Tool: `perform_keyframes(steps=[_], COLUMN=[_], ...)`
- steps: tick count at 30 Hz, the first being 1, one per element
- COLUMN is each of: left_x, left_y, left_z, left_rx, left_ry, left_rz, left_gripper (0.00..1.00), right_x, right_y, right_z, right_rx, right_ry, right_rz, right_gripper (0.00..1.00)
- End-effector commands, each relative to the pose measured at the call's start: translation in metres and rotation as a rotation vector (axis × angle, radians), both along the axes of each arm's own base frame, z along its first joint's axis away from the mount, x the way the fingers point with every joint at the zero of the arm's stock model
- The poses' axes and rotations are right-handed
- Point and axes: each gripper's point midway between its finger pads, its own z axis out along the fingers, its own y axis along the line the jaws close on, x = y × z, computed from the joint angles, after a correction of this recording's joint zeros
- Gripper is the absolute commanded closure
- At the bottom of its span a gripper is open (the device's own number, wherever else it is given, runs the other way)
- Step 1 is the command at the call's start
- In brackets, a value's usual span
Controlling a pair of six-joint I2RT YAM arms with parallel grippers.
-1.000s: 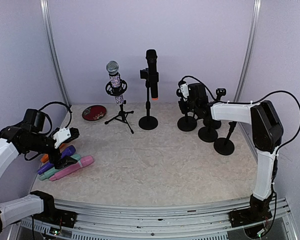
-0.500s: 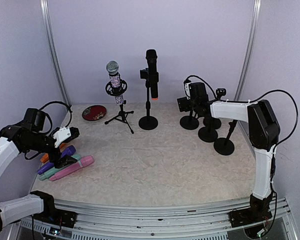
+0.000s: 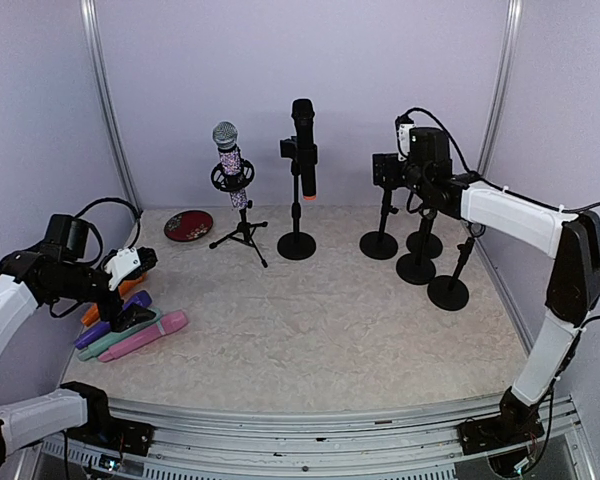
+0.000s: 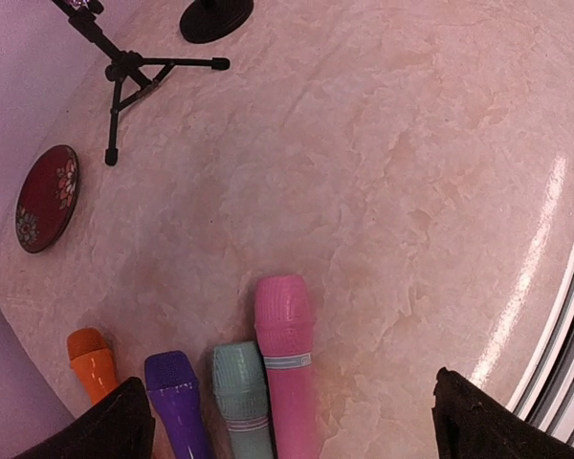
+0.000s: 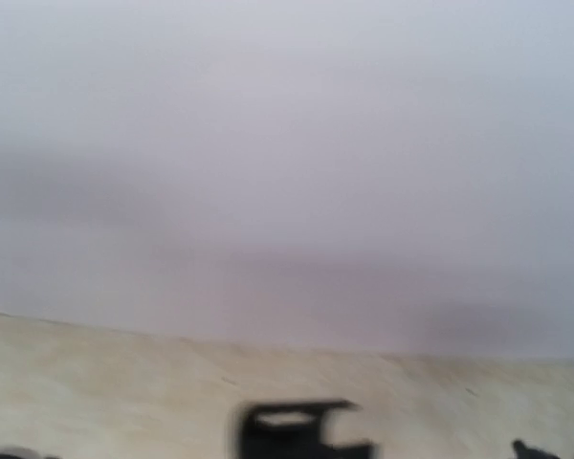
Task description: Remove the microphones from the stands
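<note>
Marble-pattern table (image 3: pixel 330 340), pale walls all round.

Right arm reaches high over a group of four empty round-base stands (image 3: pixel 417 266) at the right rear. Right gripper (image 3: pixel 385 172) hangs in the air near their tops. Its wrist view is all blur, with no fingers in it, and the top view gives only a dark block: cannot tell whether the jaws are apart or together. Nothing seen in it.

Left gripper (image 3: pixel 130 266) hovers at the left edge. Fingertips (image 4: pixel 115 426) are wide apart with nothing between.

Two microphones are on stands, mid-rear:
- black microphone (image 3: pixel 303 130), upright in the clip of a round-base stand (image 3: pixel 297 243), with an orange-red band at its lower end.
- silver-headed microphone (image 3: pixel 228 150), body patterned and tilted, sitting through the ring of a tripod stand (image 3: pixel 242 232).

Judgement: both are rigid, light and smooth-barrelled, so likely slick. Take the barrel, not the mesh head, which may dent. The black one probably pulls up out of the clip. The tripod looks tippy, so lift straight along the barrel.

Lying flat under the left gripper are the pink (image 4: pixel 285 354), teal (image 4: pixel 239 382), purple (image 4: pixel 175 382) and orange (image 4: pixel 91 356) microphones, side by side.

Red plate (image 4: pixel 46 196) sits near the tripod's feet.

Writing: none legible anywhere.
</note>
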Motion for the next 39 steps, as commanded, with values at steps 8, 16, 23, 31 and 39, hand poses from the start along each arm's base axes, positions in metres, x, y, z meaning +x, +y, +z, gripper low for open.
perform_keyframes(steps=[8,16,23,31,39], left_x=[0.002,-0.011,-0.019,-0.022,-0.027], left_y=[-0.007,-0.010,-0.010,-0.006,0.000], left_z=[0.016,0.011,0.012,0.004,-0.001], left_rx=[-0.112,-0.130,-0.127,-0.120,-0.081], left_ry=[-0.012,0.012,0.030,0.040,0.017], left_rz=[0.032,0.022,0.013,0.042,0.046], left_gripper=[0.01,0.01,0.01,0.01,0.01], right_x=[-0.042,-0.014,0.014,0.027,0.006], right_y=[0.171,0.200,0.200,0.203,0.214], right_z=[0.064,0.048,0.034,0.034,0.048], right_rx=[-0.006,-0.033,-0.060,-0.074,-0.007], right_ry=[-0.089,-0.070,-0.110,-0.178,-0.179], right_rz=[0.656,0.678,0.586,0.552,0.602], right_gripper=[0.00,0.00,0.09,0.33,0.88])
